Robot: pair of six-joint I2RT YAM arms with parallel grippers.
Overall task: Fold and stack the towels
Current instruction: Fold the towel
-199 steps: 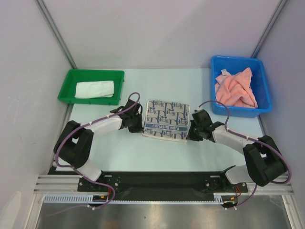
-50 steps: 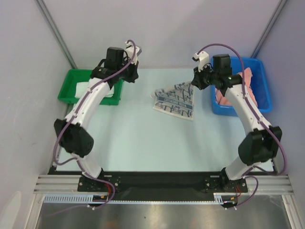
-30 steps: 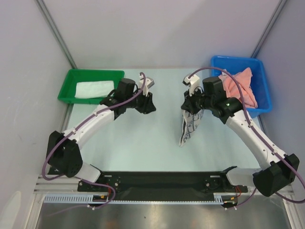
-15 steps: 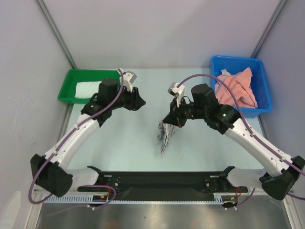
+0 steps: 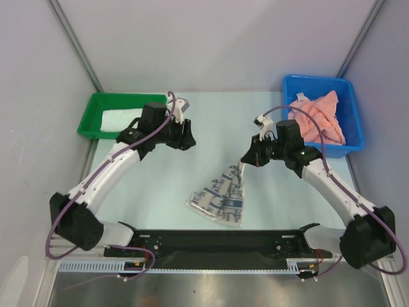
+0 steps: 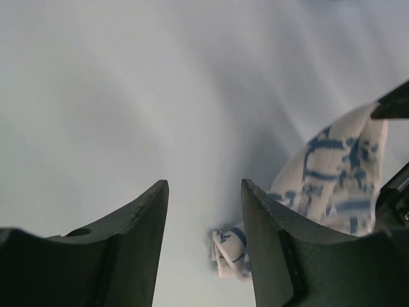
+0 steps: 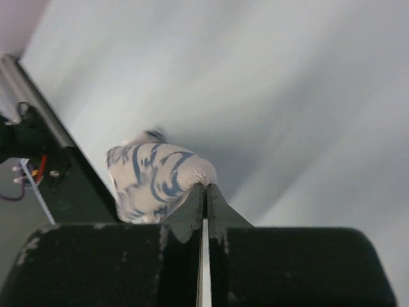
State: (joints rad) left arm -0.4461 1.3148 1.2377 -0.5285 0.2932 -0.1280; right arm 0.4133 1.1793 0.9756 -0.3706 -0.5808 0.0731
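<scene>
A white towel with blue-grey pattern lies half spread near the table's front edge, one corner lifted. My right gripper is shut on that corner; the right wrist view shows the cloth bunched at the closed right gripper. My left gripper hovers open over bare table to the towel's upper left, holding nothing. In the left wrist view the left gripper frames a hanging towel corner well beyond it. A folded white towel lies in the green bin. Salmon-pink towels are heaped in the blue bin.
The green bin stands at the back left and the blue bin at the back right. A black rail runs along the near edge, just in front of the patterned towel.
The right gripper has carried the patterned towel right and down, so it went from hanging bunched to fanned out on the table. The left gripper's jaws have widened.
</scene>
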